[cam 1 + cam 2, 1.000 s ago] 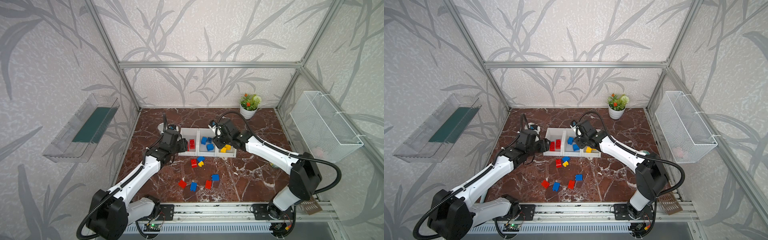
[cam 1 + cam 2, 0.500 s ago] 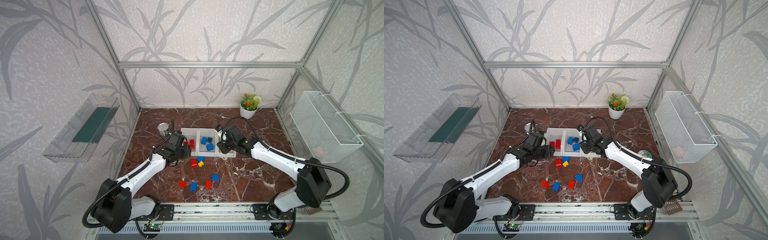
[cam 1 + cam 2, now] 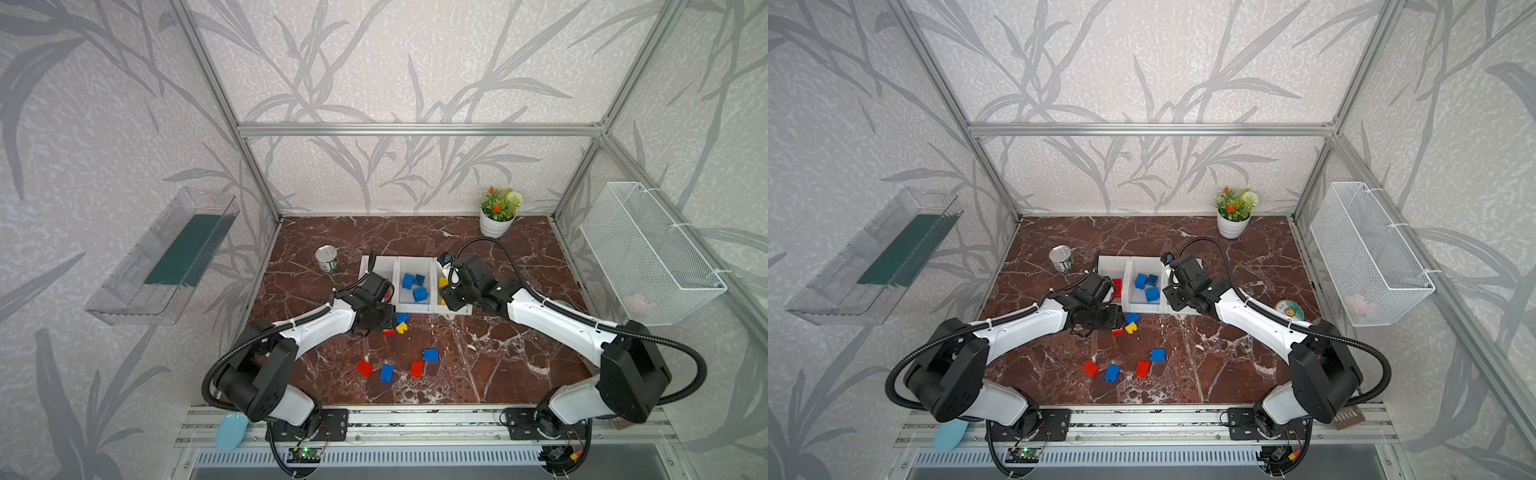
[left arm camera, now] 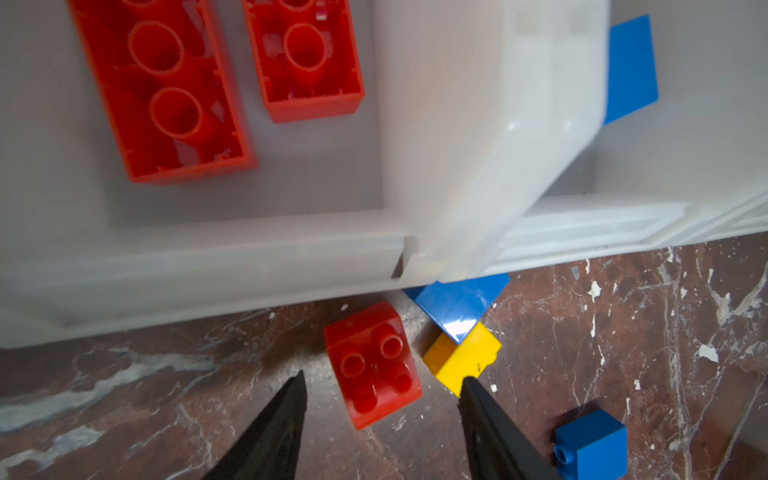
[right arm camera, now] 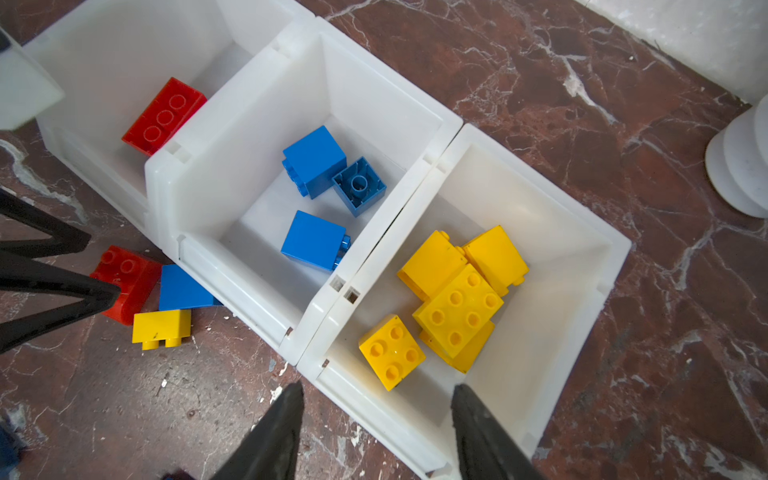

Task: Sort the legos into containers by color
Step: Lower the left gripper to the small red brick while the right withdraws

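My left fingers [image 4: 282,424] stand parted either side of a red lego [image 4: 372,363] on the surface [image 4: 124,395] beside the containers [image 4: 208,249]; my right fingers [image 5: 274,432] hang parted and empty over the yellow-filled container [image 5: 552,316].

tin can [image 3: 327,258] upright | potted plant [image 3: 497,212] back right | wire basket [image 3: 648,253] right wall

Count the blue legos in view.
6. Three blue legos lie in the middle bin; a fourth rests on the table against its front; two lie loose farther from it. Others may be hidden.
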Available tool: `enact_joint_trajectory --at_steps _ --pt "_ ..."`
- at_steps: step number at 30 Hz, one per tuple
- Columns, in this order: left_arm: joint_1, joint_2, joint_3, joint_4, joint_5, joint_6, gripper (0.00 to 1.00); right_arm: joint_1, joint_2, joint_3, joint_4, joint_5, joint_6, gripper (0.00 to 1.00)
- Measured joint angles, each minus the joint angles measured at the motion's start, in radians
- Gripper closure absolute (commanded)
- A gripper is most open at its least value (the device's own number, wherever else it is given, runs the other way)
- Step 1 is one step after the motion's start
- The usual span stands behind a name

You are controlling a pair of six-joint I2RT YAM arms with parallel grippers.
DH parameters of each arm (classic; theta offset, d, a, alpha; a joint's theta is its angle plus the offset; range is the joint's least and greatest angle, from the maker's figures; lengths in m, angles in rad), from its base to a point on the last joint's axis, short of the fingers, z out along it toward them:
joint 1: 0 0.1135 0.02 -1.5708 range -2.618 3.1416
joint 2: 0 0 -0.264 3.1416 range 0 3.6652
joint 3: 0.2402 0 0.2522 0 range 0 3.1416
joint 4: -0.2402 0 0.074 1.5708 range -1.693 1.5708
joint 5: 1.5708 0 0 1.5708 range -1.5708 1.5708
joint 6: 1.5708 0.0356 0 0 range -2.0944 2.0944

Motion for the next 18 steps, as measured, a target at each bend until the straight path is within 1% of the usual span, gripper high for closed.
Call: enact_joint_trajectory --at_steps 3,13,18 --pt "-0.006 0.023 0.014 -0.001 -0.011 0.0 0.4 0.0 -0.01 -0.004 0.001 0.0 0.004 0.41" --pt "-0.013 0.057 0.017 0.0 -0.047 -0.008 0.51 0.0 -0.016 -0.006 0.001 0.0 0.007 0.41" --pt "-0.015 0.062 0.017 -0.001 -0.071 -0.01 0.53 0.0 -0.016 -0.006 0.001 0.0 0.008 0.41"
